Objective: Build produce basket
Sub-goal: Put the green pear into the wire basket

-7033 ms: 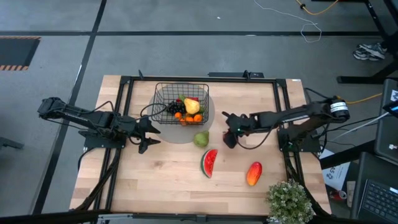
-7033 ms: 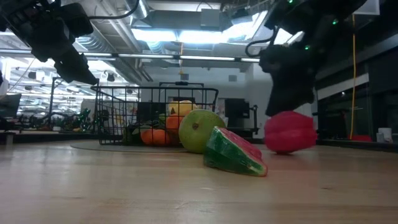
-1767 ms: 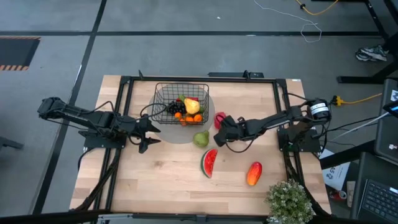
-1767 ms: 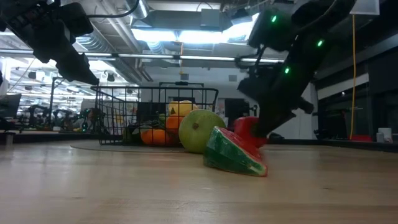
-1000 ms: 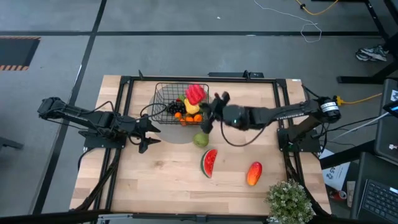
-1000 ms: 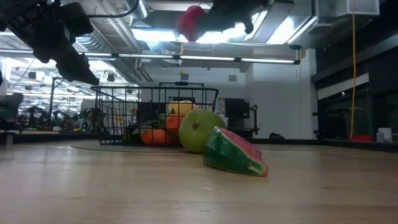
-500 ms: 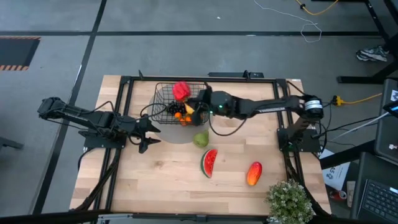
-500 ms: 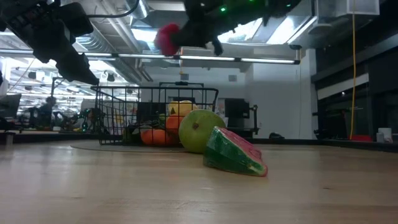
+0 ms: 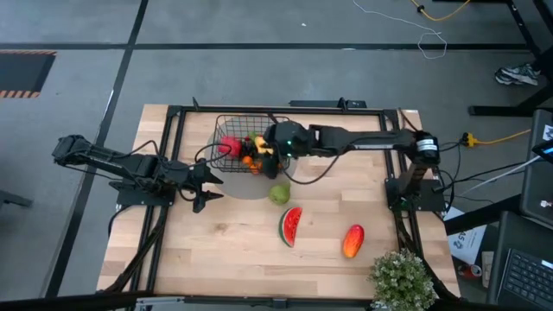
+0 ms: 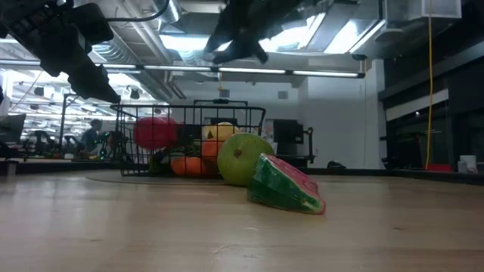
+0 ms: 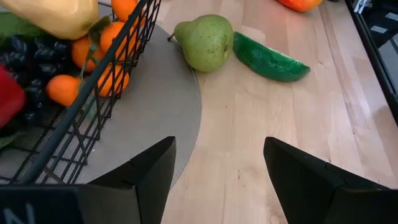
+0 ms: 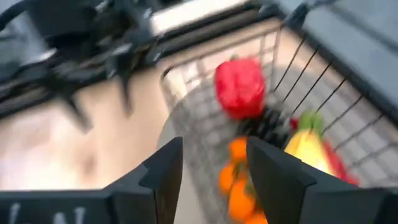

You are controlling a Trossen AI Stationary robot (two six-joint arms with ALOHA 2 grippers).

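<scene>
The black wire basket [image 9: 217,136] stands on a round grey mat [image 9: 249,189] at the far middle of the table. It holds oranges, dark grapes and a yellow fruit. A red fruit [image 9: 230,147] sits in its left end, behind the mesh in the low view [image 10: 155,131], free of any gripper. My right gripper [image 12: 214,174] hangs open above the basket's middle [image 9: 270,145], the red fruit [image 12: 239,87] ahead of its fingers. My left gripper [image 9: 209,187] waits open left of the mat, above the table.
A green pear [image 9: 278,193] rests at the mat's near edge, a watermelon slice [image 9: 291,226] nearer still, and an orange-red mango [image 9: 352,241] to their right. A potted plant [image 9: 402,281] stands at the near right corner. A black frame borders the table.
My right gripper has carried the red fruit toward the table's left, high over the basket, and tipped upward. Its fingers have opened and let go. The red fruit has dropped into the basket's left end.
</scene>
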